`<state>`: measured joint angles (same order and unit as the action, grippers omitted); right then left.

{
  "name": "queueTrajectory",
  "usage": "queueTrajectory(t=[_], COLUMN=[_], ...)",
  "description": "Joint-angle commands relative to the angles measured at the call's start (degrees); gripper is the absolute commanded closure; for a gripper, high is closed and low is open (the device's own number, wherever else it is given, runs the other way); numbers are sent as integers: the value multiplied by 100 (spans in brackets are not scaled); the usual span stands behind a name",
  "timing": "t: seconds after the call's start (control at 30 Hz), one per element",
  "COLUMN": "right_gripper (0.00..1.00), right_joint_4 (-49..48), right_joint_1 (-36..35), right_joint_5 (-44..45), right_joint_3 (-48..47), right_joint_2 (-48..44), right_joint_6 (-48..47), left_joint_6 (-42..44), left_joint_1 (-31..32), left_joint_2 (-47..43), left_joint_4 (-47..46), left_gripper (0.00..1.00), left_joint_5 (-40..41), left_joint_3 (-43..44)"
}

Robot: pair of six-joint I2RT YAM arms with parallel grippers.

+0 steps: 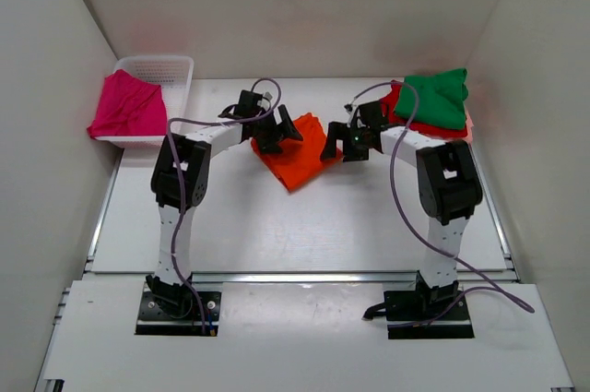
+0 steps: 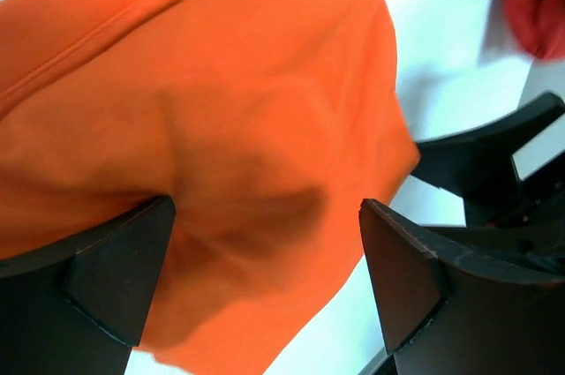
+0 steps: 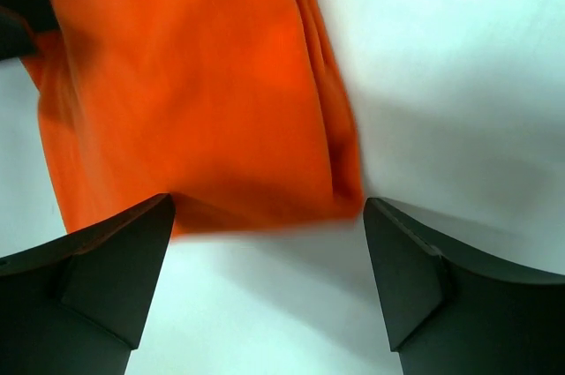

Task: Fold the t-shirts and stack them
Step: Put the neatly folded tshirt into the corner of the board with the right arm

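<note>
The folded orange t-shirt lies flat on the table between my two arms. My left gripper is open over its left edge; the left wrist view shows the orange cloth under the spread fingers, not pinched. My right gripper is open at the shirt's right corner; in the right wrist view the orange cloth ends just ahead of the fingers, over bare table. A green t-shirt sits on a red one at the back right. A magenta t-shirt hangs over the basket.
A white mesh basket stands at the back left against the wall. White walls close in the table on the left, back and right. The right gripper's black finger shows in the left wrist view, close to the shirt's corner.
</note>
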<state>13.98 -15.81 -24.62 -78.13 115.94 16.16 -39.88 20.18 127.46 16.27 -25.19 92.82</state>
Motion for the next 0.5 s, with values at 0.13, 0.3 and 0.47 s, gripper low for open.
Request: queueTrajectory(t=[0.13,0.3,0.47], right_gripper=[14,18,26], right_joint_4=[26,-823,-1336], right_joint_1=[-414,-458,121], right_joint_5=[72,115,-25], right_joint_3=[1985,2819,2147], right_joint_2=[-1380,-2354,-2087], right_joint_6=[388,387,335], left_joint_6=[762,815,868], left_joint_1=[82,135,100], left_joint_2=[-748,-1003,-1047], left_joint_4=[430,227,272], left_gripper=[1,2,2], left_joint_5=[304,260,260], left_joint_3=[-1845,-2197,-2171])
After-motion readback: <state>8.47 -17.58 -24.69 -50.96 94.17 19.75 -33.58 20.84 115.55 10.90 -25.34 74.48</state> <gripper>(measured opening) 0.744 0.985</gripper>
